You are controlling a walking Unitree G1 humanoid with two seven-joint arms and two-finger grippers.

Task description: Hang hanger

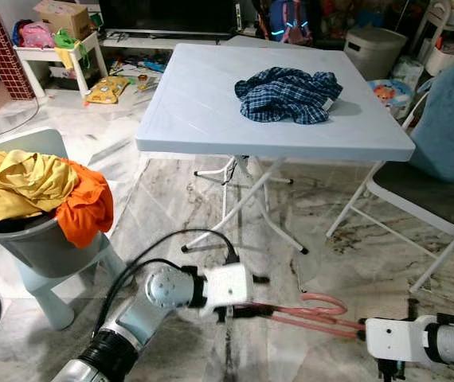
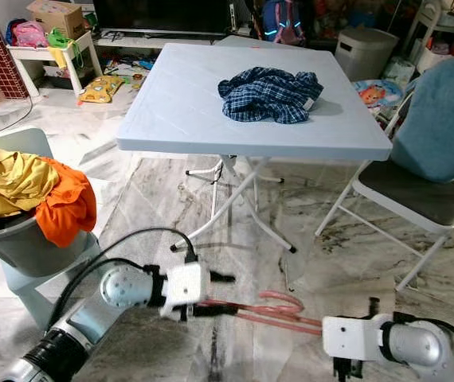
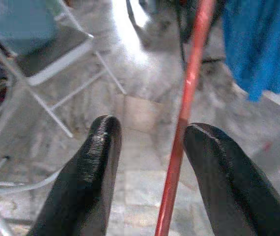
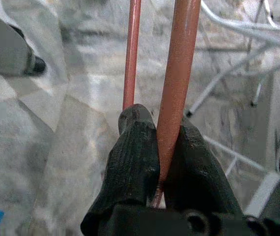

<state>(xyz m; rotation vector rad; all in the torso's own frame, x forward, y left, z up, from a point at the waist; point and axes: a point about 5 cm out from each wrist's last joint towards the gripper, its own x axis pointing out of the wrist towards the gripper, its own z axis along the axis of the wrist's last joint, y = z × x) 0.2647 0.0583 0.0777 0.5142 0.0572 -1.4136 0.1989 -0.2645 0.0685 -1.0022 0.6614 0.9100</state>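
Marble floor, bottom of frame: pink hanger [image 1: 307, 316] lies crosswise between arms; right pincer [image 4: 154, 162] clenched on its rod, left pincer [image 3: 150, 172] released, straddling it.

From head height, the stereo pair looks forward and down across a marble floor, the folding table [image 1: 275, 103] filling the upper centre of the frame and both silver arms entering along the bottom edge; the right eye's frame sits slightly offset, so the laundry basket [image 2: 20, 239] at middle left lies nearer its edge. The left wrist camera peers close along its two black fingers [image 3: 88, 182], parted around a red hanger [image 3: 186, 108] bar, toward the chair legs. The right wrist camera, equally close, sights along its fingers [image 4: 132, 162], clamped on that hanger, toward the table's legs.
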